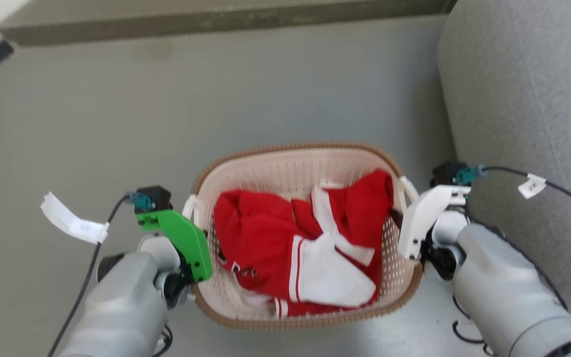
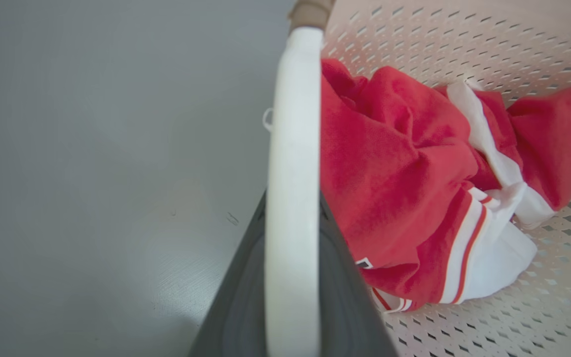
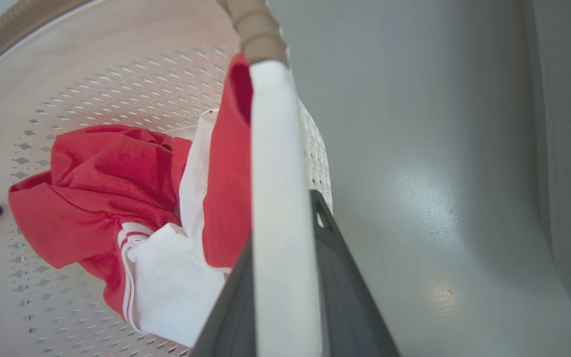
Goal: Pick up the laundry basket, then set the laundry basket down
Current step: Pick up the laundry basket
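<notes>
I have the basket (image 1: 285,173) between my two arms, over the floor (image 1: 117,124) and just beside the grey seat (image 1: 528,99). I cannot tell if it is lifted. The left gripper (image 1: 194,248) pinches the left handle (image 2: 293,148), and the right gripper (image 1: 414,223) pinches the right handle (image 3: 275,173). The handles are thin and smooth. If one arm moves higher than the other, I think the basket will tilt, a handle may slip, and the red cloth (image 1: 265,233) may fall out. The right arm could also rub the seat.

Home setting, living-room type: grey upholstered sofa (image 1: 528,114), smooth grey floor (image 1: 191,114), laundry basket (image 1: 285,171) holding red-and-white clothes (image 1: 260,233).
</notes>
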### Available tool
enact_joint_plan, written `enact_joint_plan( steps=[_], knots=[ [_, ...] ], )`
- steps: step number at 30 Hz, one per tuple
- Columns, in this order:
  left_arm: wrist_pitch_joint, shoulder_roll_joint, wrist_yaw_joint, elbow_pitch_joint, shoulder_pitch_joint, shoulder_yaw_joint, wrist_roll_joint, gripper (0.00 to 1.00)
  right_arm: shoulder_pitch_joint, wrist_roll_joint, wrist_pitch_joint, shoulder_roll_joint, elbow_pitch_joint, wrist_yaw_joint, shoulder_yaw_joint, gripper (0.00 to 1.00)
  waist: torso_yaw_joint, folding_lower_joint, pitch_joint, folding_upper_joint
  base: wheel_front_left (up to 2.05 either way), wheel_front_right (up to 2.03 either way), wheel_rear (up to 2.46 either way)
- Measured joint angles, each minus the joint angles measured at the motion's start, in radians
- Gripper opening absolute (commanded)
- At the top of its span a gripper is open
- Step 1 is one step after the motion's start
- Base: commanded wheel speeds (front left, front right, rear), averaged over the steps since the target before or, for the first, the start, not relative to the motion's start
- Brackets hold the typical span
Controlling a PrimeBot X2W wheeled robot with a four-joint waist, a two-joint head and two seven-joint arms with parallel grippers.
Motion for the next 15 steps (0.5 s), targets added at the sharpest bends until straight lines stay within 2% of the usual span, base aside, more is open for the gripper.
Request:
enact_joint_plan(
  steps=[15],
  knots=[
    [0.058, 0.0, -0.002, 0.006, 0.126, -0.03, -0.046, 0.0, 0.121, 0.065, 0.061, -0.001, -0.004, -0.007, 0.066, 0.0, -0.011, 0.0, -0.198, 0.0, 0.0, 0.0, 0.0]
  ],
)
